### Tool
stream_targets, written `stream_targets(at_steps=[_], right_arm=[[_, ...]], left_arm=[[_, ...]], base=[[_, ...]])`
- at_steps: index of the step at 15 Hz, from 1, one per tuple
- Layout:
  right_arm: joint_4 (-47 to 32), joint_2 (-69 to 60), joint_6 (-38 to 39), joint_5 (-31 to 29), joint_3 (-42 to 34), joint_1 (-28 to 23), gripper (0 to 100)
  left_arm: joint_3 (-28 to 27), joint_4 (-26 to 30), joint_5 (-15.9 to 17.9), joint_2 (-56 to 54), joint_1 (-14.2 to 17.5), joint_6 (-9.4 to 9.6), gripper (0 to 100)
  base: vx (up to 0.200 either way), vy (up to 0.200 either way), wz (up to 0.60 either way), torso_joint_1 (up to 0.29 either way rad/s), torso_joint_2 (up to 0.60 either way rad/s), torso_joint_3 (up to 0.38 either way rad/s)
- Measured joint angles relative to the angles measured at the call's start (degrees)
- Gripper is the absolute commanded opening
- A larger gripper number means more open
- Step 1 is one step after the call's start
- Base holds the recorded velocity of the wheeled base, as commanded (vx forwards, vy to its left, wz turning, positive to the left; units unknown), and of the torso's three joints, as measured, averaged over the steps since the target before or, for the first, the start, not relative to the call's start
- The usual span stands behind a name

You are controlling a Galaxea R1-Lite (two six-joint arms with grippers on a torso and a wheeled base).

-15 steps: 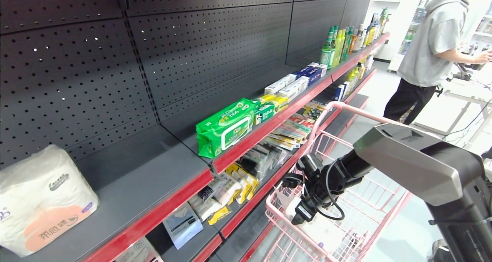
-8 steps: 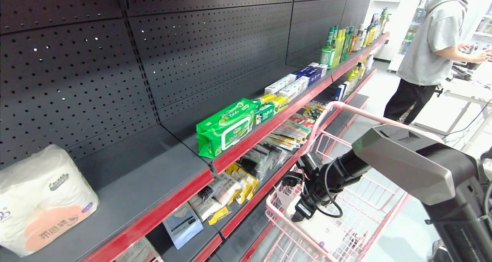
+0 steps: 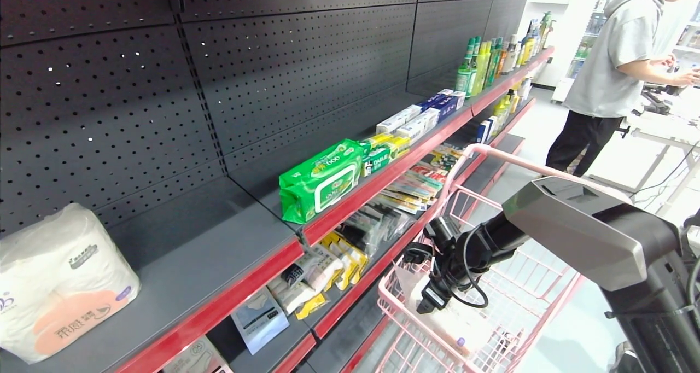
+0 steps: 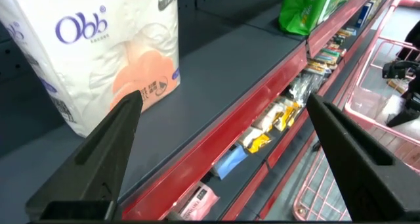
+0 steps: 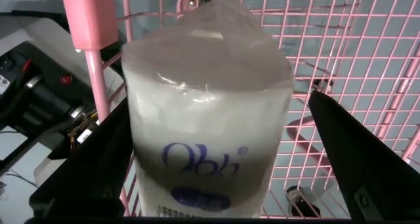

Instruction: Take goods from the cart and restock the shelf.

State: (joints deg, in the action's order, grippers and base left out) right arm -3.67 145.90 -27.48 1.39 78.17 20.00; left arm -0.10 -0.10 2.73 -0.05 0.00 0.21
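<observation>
A toilet-paper pack (image 5: 207, 158) in the cart (image 3: 481, 150) at 4 o'clock is straddled, not yet clenched, by the released right gripper (image 5: 218, 96), while at 8 o'clock a second pack (image 3: 60, 285) is already set on the shelf (image 3: 219, 242) near the released left gripper (image 4: 223, 98), so most restocking is judged left.

Even overhead light falls on the black perforated metal shelf wall (image 3: 301, 72), with a few holes glinting toward its upper left. Past its far right end the white room (image 3: 566, 28) washes out. Below its red-edged grey board (image 3: 219, 263), shadow. In the head view its straight edges bow outward.
</observation>
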Motion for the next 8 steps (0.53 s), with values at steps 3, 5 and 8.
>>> stream_targets(at_steps=[3, 5, 8], right_arm=[[0.0, 0.0, -0.1, -0.2, 0.0, 0.0, 100], [0.0, 0.0, -0.1, -0.1, 0.1, -0.1, 100], [0.0, 0.0, -0.2, -0.2, 0.3, -0.1, 100]], left_arm=[[0.0, 0.0, 0.0, 0.0, 0.0, 0.04, 100], [0.0, 0.0, 0.0, 0.0, 0.0, 0.04, 100], [0.0, 0.0, 0.0, 0.0, 0.0, 0.04, 100]], base=[[0.000, 0.000, 0.00, -0.049, 0.13, 0.066], [0.000, 0.000, 0.00, 0.000, 0.00, 0.000], [0.000, 0.000, 0.00, 0.000, 0.00, 0.000]])
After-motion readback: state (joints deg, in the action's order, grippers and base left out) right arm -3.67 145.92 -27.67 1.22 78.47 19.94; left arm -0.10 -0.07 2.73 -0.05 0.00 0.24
